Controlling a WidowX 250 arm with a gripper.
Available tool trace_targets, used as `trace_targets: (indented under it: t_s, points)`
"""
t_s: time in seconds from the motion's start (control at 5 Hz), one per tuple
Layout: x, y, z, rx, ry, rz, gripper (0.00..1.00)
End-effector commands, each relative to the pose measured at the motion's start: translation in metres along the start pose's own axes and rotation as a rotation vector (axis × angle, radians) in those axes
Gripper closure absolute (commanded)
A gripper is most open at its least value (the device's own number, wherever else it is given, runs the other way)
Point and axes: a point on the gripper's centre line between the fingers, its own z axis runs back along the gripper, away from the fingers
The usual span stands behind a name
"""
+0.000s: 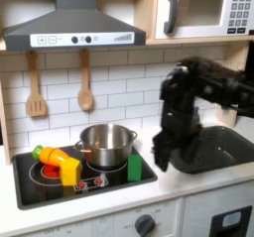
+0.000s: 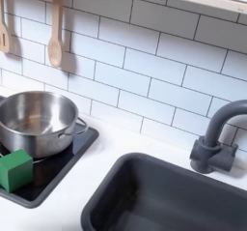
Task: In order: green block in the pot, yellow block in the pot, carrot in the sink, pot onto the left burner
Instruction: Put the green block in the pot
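The green block (image 1: pixel 134 168) (image 2: pixel 14 169) stands upright at the cooktop's front right corner, just in front of the steel pot (image 1: pixel 106 142) (image 2: pixel 37 119). On the first exterior view's left burner the yellow block (image 1: pixel 69 172) rests against the orange carrot (image 1: pixel 56 157). My gripper (image 1: pixel 162 158) hangs from the black arm just right of the green block, above the counter and not touching it. Motion blur hides whether its fingers are apart. The arm covers part of the sink (image 1: pixel 226 150) (image 2: pixel 183 201).
The black cooktop (image 1: pixel 94 186) holds the pot and blocks. Wooden utensils (image 1: pixel 85 82) hang on the tiled wall, and a range hood (image 1: pixel 69 28) and microwave (image 1: pixel 203 8) sit overhead. A dark faucet (image 2: pixel 214 138) stands behind the sink.
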Motion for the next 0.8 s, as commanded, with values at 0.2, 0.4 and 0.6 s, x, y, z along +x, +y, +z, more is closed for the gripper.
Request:
trace_targets:
  t_s: [0.2, 0.4, 0.6]
  points:
    - [0.042, 0.021, -0.028, 0.029, 0.072, -0.091, 0.00]
    - [0.050, 0.026, -0.034, 0.037, 0.073, -0.091, 0.00]
    - [0.060, 0.029, -0.041, 0.049, 0.074, -0.105, 0.00]
